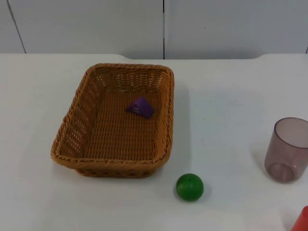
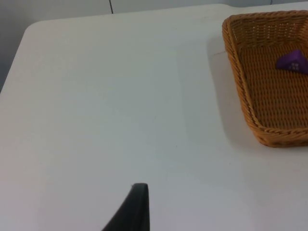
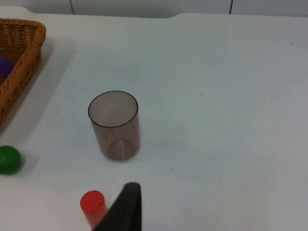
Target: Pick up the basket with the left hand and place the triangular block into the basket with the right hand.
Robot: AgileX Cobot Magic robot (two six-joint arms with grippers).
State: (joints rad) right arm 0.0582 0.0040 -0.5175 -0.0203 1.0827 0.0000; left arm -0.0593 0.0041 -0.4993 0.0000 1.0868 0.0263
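Note:
The woven brown basket (image 1: pixel 77 122) rests flat on the white table, left of centre. A purple triangular block (image 1: pixel 140 107) lies inside it on the basket floor, toward the far right corner. In the left wrist view the basket (image 2: pixel 250 110) and the block (image 2: pixel 292 62) are well off to one side of my left gripper (image 2: pixel 136 211), which hangs over bare table apart from the basket. My right gripper (image 3: pixel 126 209) hangs over the right side of the table, far from the basket (image 3: pixel 21 57), holding nothing that I can see.
A green ball (image 1: pixel 189 186) sits on the table just in front of the basket's near right corner. A clear brownish cup (image 1: pixel 288 149) stands upright at the right edge. A red cylinder (image 3: pixel 92 204) stands near the cup, close to the right gripper.

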